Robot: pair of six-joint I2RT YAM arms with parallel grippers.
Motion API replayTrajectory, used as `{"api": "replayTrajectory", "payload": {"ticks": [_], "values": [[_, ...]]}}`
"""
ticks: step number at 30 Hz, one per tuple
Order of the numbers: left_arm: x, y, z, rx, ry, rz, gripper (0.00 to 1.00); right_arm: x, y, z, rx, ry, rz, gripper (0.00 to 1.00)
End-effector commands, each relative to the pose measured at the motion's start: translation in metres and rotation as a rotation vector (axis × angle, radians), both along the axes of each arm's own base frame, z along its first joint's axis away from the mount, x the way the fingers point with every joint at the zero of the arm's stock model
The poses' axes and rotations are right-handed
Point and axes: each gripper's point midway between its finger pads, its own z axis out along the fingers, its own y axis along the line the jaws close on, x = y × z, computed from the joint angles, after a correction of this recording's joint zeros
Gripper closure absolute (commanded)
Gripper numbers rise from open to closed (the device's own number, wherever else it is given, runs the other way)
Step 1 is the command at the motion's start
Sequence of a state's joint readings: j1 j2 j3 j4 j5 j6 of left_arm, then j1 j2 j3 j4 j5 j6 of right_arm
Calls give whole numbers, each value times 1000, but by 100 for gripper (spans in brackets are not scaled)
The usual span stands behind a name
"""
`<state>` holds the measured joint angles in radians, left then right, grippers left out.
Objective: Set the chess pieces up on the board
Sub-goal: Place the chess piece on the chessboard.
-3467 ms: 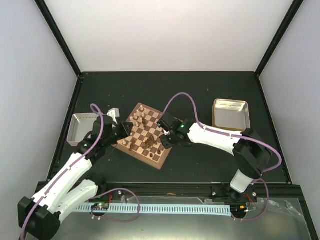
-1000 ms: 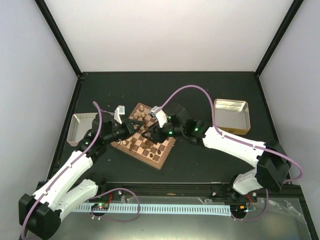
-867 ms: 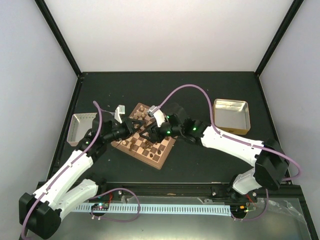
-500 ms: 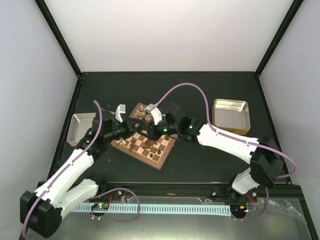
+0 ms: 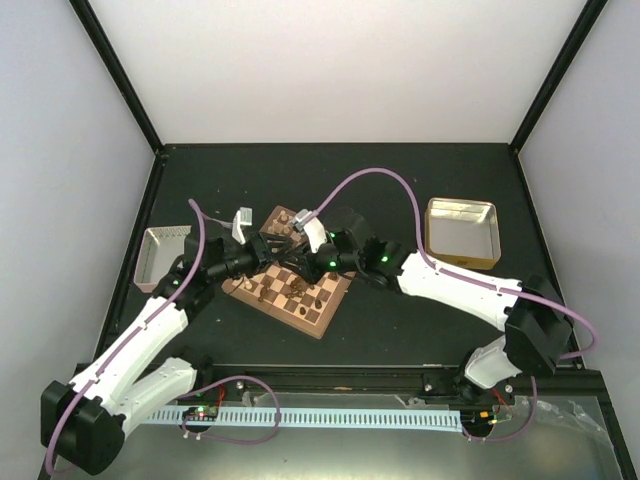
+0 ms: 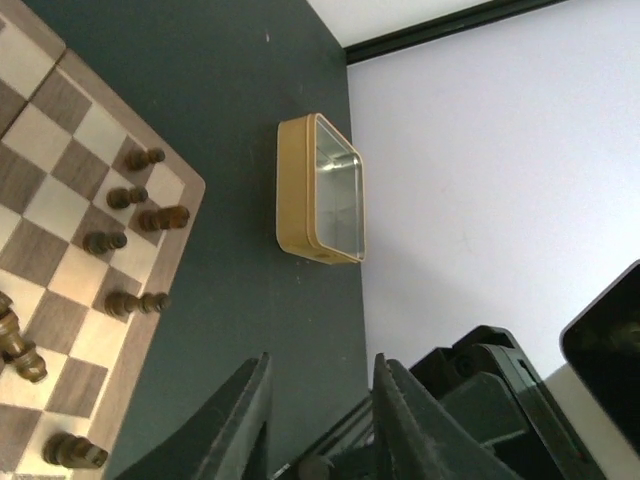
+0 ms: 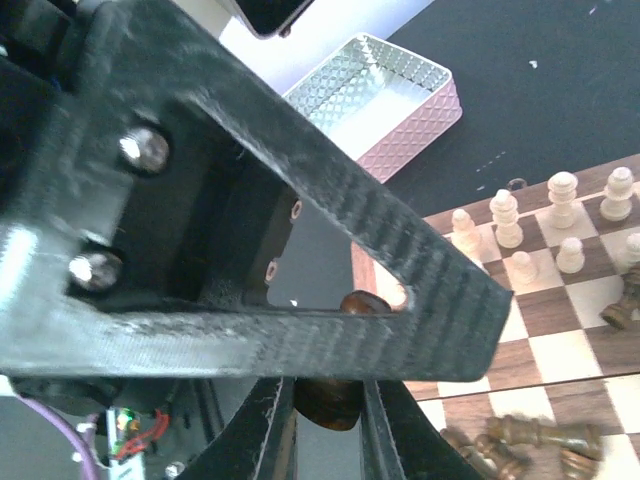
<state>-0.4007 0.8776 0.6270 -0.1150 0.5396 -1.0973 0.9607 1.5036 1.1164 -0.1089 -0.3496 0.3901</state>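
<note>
The right gripper (image 7: pixel 327 392) is closed on one dark chessman (image 7: pixel 328 410), held above the board (image 5: pixel 315 318) near its left edge. One finger (image 7: pixel 330 210) of the left gripper (image 6: pixel 320 362) crosses directly in front of this piece. The left jaws stand slightly apart, and the rounded end of the dark chessman shows between them.

The board lies diagonally on the black bench (image 5: pixel 400 190), left of centre. The bench is enclosed by white walls (image 5: pixel 330 70).

Count:
- one board;
- two trays, a pink one (image 7: pixel 420 128) at the bench's left edge and a gold one (image 6: pixel 295 185) towards its right edge;
- two arms.

Pale chessmen (image 7: pixel 503 215) and dark chessmen (image 6: pixel 135 302) are on the board, some upright and some lying. Their totals cannot be counted.
</note>
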Motion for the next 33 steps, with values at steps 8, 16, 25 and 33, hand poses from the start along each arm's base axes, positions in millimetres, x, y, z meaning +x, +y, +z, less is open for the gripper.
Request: {"api": "replayTrajectory", "payload": {"ticks": [8, 16, 25, 33], "values": [[-27, -12, 26, 84, -168, -252, 29, -19, -26, 4, -2, -354, 165, 93], [-47, -24, 21, 83, -111, -475, 52, -25, -35, 6, -16, -459, 202, 92], [-60, -28, 21, 10, -99, -538, 87, -22, -36, 8, -26, -467, 186, 92], [-56, -28, 21, 15, -120, -521, 98, -14, -38, 8, -39, -434, 125, 70]]}}
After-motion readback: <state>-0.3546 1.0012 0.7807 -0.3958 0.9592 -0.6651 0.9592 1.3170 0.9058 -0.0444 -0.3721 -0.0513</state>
